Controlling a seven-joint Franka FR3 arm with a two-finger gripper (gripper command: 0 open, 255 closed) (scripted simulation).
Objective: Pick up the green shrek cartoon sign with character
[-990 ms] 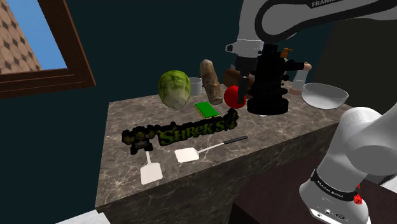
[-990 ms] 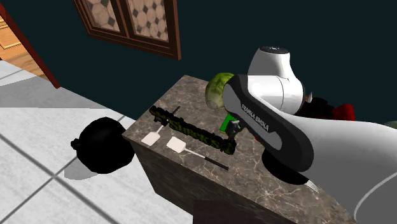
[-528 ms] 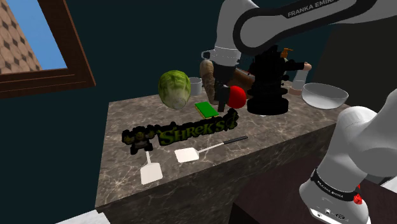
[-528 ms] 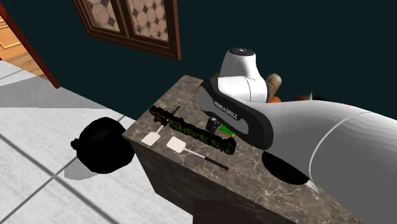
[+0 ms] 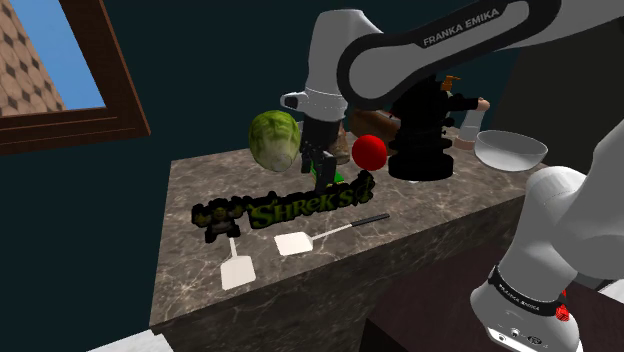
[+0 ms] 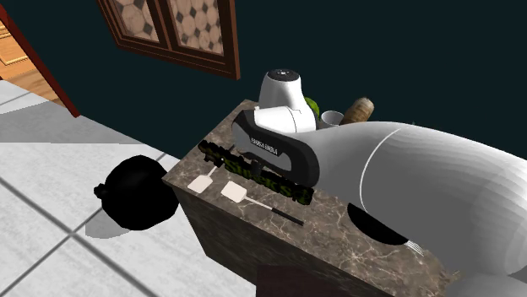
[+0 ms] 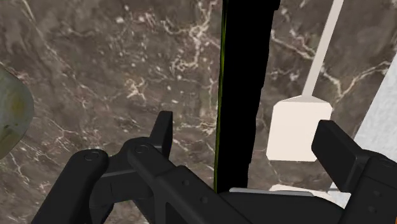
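**Shoulder view.** The all-black two-finger gripper (image 5: 323, 175) hangs over the right end of the dark Shrek sign with green lettering (image 5: 285, 208), which sits on the brown marble counter (image 5: 420, 225). Nothing shows inside the grey bowl (image 5: 510, 150).

**Second exterior view.** The pale cup (image 6: 332, 117) has an unreadable interior.

**Wrist view.** The fingers (image 7: 162, 130) stand apart either side of the sign, not touching it. An off-centre closure would probably topple the sign onto the white square spatula (image 7: 299, 127).

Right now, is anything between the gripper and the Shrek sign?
Nothing visible between them: the open gripper hangs over the sign, fingers either side. A flat white spatula lies on the counter close beside the sign, toward one finger; it might get touched.
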